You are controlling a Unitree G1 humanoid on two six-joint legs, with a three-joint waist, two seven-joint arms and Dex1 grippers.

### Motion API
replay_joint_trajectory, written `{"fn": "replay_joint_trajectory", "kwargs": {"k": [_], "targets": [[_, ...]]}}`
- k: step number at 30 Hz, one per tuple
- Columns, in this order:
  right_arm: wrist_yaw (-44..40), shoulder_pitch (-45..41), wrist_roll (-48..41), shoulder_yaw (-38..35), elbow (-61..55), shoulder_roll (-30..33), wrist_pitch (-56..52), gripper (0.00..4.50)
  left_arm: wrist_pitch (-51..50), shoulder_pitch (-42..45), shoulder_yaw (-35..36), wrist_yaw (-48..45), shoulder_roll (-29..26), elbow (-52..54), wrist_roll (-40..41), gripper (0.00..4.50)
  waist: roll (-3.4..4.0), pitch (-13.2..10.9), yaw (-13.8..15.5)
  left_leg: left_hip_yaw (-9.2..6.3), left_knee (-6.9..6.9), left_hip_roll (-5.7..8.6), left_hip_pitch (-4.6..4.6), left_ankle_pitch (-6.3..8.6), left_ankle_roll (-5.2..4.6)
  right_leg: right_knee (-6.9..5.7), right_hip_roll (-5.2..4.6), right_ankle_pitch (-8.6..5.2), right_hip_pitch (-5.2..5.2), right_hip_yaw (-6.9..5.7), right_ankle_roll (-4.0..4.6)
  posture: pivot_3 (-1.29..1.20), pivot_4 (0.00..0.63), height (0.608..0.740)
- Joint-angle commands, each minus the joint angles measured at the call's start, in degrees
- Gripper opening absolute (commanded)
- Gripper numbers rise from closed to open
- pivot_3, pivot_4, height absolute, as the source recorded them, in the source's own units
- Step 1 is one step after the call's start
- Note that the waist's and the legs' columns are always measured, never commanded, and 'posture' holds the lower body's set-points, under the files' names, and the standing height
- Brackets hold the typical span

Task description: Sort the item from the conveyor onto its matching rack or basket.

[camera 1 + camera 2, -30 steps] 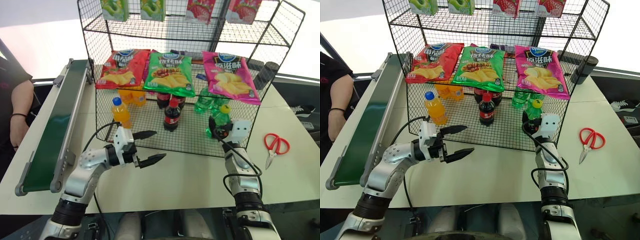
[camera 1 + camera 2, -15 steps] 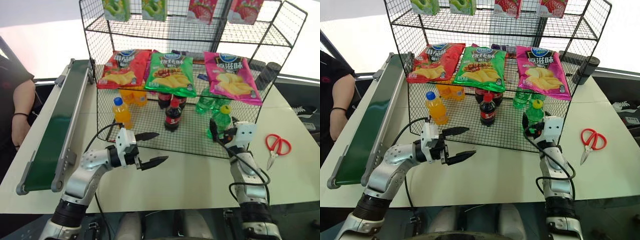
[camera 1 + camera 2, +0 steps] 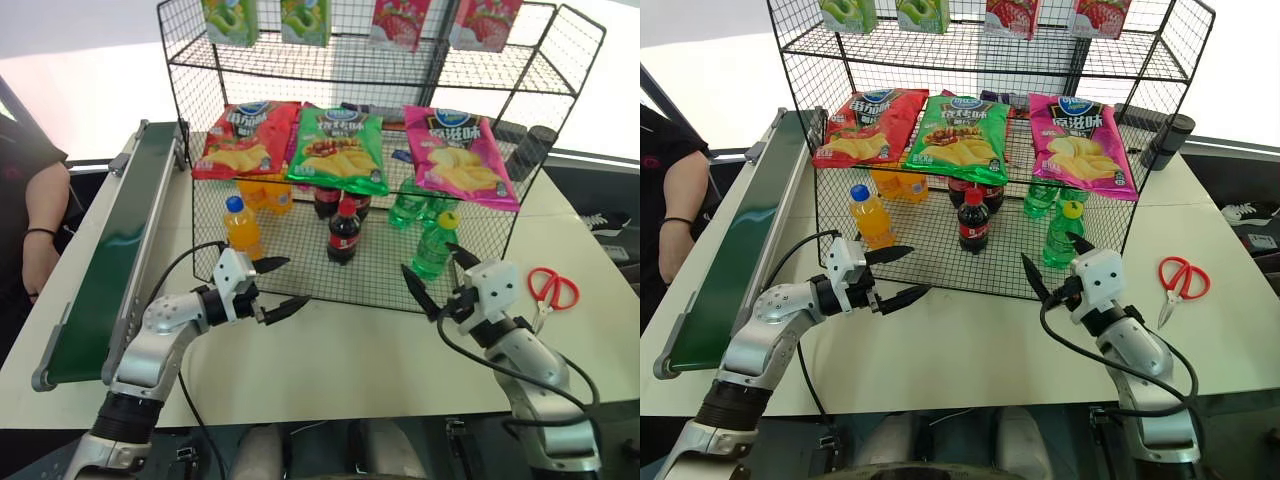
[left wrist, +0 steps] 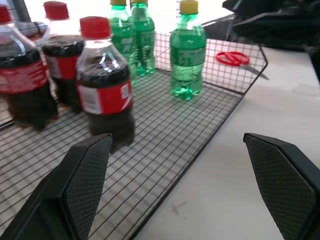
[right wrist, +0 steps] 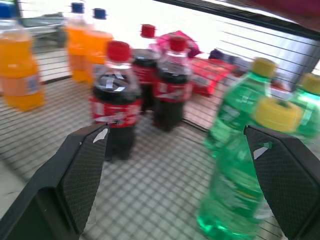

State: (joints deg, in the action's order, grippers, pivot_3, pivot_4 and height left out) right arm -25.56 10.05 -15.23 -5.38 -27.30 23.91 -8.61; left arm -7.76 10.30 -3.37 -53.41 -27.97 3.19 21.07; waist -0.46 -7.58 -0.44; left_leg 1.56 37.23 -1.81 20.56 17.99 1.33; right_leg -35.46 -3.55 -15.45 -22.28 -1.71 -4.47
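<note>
A clear-green ribbed soda bottle (image 3: 433, 245), yellow-capped, is stood upright near the wire-grid basket's (image 3: 300, 280) front right corner. Its green label cannot be read. Both the left tool (image 3: 277, 287) and right tool (image 3: 437, 272) are held wide open, empty, over the white counter (image 3: 350, 350).

You see the soda bottle (image 3: 435, 246) in clear green glossy plastic with a matt yellow cap. The basket (image 3: 300, 270) is thin black coated wire mesh. The conveyor (image 3: 110, 270) carries a smooth, slightly glossy dark green belt between grey metal rails. The table (image 3: 350, 350) is smooth matt white.
</note>
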Motion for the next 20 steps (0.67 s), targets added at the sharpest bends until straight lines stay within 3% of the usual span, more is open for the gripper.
{"fn": "replay_joint_trajectory", "kwargs": {"k": [1,9,20], "targets": [[-4.5,3.7,-5.4,-3.8,-6.5,3.4,-1.8,4.48,2.0,0.2,3.9,-0.6,-3.2,-1.3,-0.4,4.50,-0.03,0.0,0.0,-0.01,-0.01,0.00,0.00,0.00,0.00,0.01,0.01,0.00,0.01,0.00,0.00,0.00,0.150,0.740],[-11.8,13.4,-13.1,-17.8,-5.5,9.5,-4.0,4.48,3.0,-4.1,9.3,-2.0,-9.4,-4.1,-0.6,4.50,-0.06,0.0,0.0,0.01,-0.04,-0.02,-0.07,0.01,-0.01,0.04,-0.02,-0.01,0.05,0.00,0.01,0.00,0.150,0.740],[-14.5,14.1,-13.6,-20.3,-3.5,10.0,-4.4,4.48,4.2,-7.2,10.5,-2.9,-9.9,-4.9,0.0,4.50,-0.07,0.0,0.0,0.02,-0.05,-0.03,-0.07,0.01,-0.01,0.03,-0.07,-0.03,0.05,0.01,0.05,0.00,0.150,0.740]]}}
